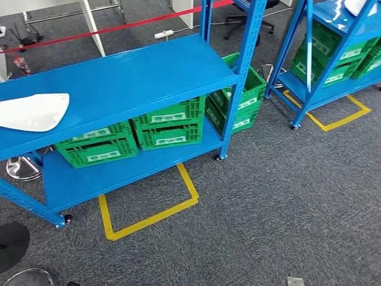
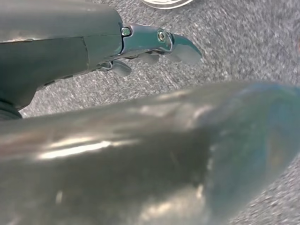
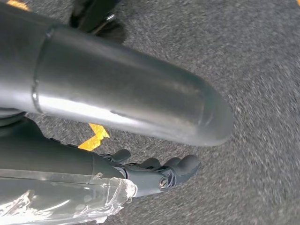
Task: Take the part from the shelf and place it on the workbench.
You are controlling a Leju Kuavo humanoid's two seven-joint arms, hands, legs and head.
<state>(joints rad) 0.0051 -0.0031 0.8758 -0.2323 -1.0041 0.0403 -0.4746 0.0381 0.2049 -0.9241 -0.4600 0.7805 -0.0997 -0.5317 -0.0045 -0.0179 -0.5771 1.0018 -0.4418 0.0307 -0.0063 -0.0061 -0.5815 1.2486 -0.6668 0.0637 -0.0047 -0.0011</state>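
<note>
A white, curved part lies on the top board of the blue shelf, at its left end in the head view. My left hand hangs over the grey carpet, its fingers stretched out apart from the thick thumb, and nothing is in it. My right hand also hangs over the carpet with its fingers extended and nothing between them and the thumb.
Green crates fill the shelf's lower board. A second blue shelf with more crates stands at the right, with another white piece on top. Yellow tape marks the carpet. Round bases sit at the left.
</note>
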